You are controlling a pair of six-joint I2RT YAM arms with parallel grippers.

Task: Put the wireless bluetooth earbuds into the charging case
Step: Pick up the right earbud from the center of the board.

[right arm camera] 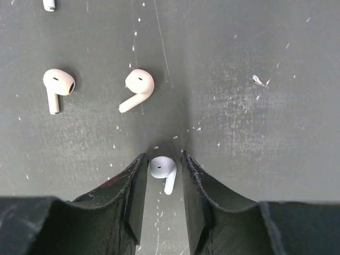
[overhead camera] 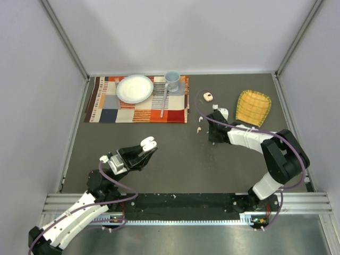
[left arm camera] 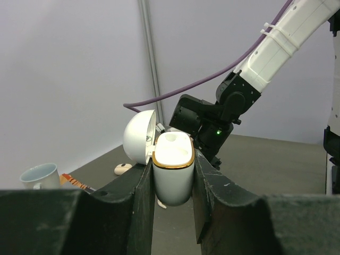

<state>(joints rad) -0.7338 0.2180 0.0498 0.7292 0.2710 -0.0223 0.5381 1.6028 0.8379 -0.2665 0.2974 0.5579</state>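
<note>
The charging case [left arm camera: 172,175] is white with a gold rim, its lid [left arm camera: 139,135] swung open to the left. My left gripper [left arm camera: 173,162] is shut on it and holds it upright above the table, at the left of the top view [overhead camera: 148,142]. In the right wrist view one white earbud [right arm camera: 162,169] lies on the dark table between the fingers of my right gripper [right arm camera: 163,156]. The jaws stand narrowly open on either side of it, with thin gaps. Two more earbuds [right arm camera: 58,84] [right arm camera: 139,84] lie farther ahead. A stem tip [right arm camera: 49,4] shows at the top edge.
A patterned placemat [overhead camera: 106,109] at the back left carries a plate [overhead camera: 134,88], a mug [overhead camera: 171,79] and a utensil [overhead camera: 164,103]. A small pinkish case [overhead camera: 207,96] and a white object [overhead camera: 220,112] lie near my right arm. A yellow woven mat [overhead camera: 253,106] sits at the back right.
</note>
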